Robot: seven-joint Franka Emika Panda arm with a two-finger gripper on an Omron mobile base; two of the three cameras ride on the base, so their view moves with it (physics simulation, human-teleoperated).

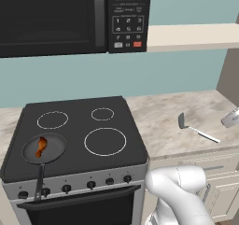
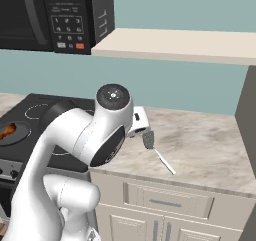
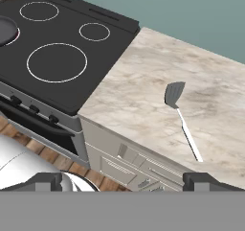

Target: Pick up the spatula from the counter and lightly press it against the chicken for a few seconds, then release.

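Observation:
The spatula [image 1: 198, 131] [image 2: 160, 157] [image 3: 183, 120] lies flat on the marble counter right of the stove, with its dark head toward the wall and its silver handle toward the counter's front edge. An orange-brown piece of chicken [image 1: 41, 146] [image 2: 7, 131] sits in a black pan [image 1: 58, 142] [image 3: 6, 31] on the stove's front left burner. My gripper [image 3: 127, 181] hangs open above the counter, looking down at the spatula, with nothing between its fingers [image 3: 48, 179]. Its hand [image 1: 231, 118] [image 2: 139, 121] hovers over the counter, up and to the right of the spatula.
The black stove [image 1: 105, 121] has several ring burners, and the pan's handle [image 1: 39, 182] sticks out over its front edge. A microwave [image 1: 70, 18] and a shelf [image 2: 175, 45] hang above. A tall cabinet side [image 2: 246, 115] bounds the counter on the right.

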